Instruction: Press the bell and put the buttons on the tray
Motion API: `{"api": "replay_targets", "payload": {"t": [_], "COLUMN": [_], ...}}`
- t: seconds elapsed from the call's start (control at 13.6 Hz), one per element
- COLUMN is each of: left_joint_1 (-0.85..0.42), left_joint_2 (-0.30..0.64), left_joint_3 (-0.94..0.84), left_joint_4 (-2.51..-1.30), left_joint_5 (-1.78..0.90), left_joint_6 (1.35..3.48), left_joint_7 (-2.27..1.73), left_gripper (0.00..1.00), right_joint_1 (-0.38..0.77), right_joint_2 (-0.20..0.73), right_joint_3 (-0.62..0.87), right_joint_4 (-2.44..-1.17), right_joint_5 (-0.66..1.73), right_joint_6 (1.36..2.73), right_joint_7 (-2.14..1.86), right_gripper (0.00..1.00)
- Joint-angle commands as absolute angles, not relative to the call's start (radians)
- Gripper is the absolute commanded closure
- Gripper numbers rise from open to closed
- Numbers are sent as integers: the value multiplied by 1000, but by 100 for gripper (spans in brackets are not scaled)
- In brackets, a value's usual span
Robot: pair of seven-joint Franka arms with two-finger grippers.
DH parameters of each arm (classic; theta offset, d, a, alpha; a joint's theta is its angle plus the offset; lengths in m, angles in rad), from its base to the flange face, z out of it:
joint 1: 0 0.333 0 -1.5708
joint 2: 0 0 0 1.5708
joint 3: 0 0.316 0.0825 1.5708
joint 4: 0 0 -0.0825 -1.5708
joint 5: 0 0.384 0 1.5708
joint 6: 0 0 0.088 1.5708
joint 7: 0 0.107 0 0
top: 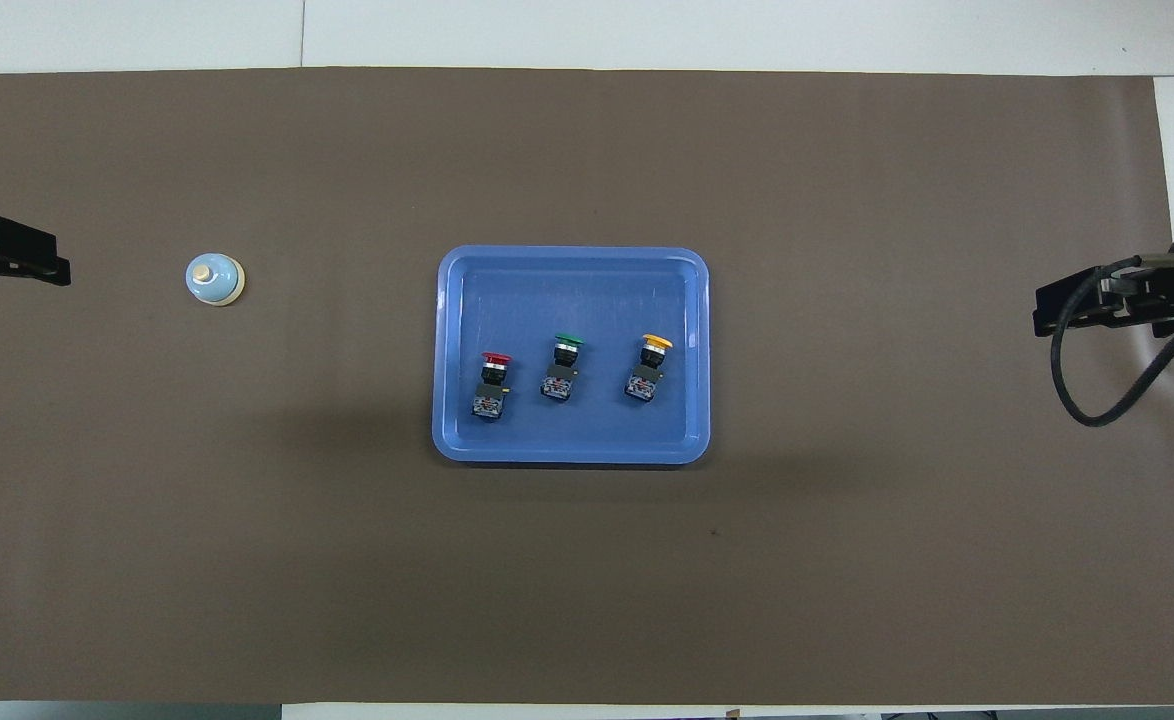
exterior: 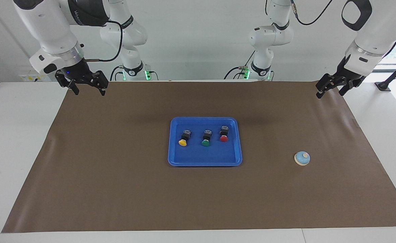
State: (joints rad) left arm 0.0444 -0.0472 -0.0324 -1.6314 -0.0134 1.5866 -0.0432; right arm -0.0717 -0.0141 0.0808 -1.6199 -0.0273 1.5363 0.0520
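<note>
On the blue tray (exterior: 174,158) mid-tabletop lie the yellow button (exterior: 184,138), green button (exterior: 206,138) and red button (exterior: 224,134), so placing looks done. Toward the left arm's end stands the bell (exterior: 302,158); whether it was pressed cannot be told. The left tool (exterior: 331,88) and right tool (exterior: 87,86) hang spread and empty over the mat's corners.

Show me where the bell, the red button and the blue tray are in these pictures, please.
bell (exterior: 302,158): facing view, on its light-blue dome.
red button (top: 495,358): overhead view, on its red cap.
tray (exterior: 198,158): facing view, on bare blue floor of the tray.
</note>
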Motion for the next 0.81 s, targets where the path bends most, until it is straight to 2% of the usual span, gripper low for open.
{"api": "replay_targets", "payload": {"t": [0.0,0.74], "left_joint_1": [37,22], "left_joint_2": [-81,-57], "left_joint_3": [-31,-38], "left_joint_4": [-1669,-1649], "left_joint_5": [-11,-17], "left_joint_6": [1600,1526], "left_joint_7": [-51,-46], "left_gripper": [0,0], "right_joint_1": [-91,-91], "right_joint_2": [-31,-31], "right_joint_3": [92,94], "right_joint_4": [-1635,-1635], "right_joint_5": [-34,-34], "right_joint_6": [1534,1534], "right_joint_7": [38,38], "right_gripper": [0,0]}}
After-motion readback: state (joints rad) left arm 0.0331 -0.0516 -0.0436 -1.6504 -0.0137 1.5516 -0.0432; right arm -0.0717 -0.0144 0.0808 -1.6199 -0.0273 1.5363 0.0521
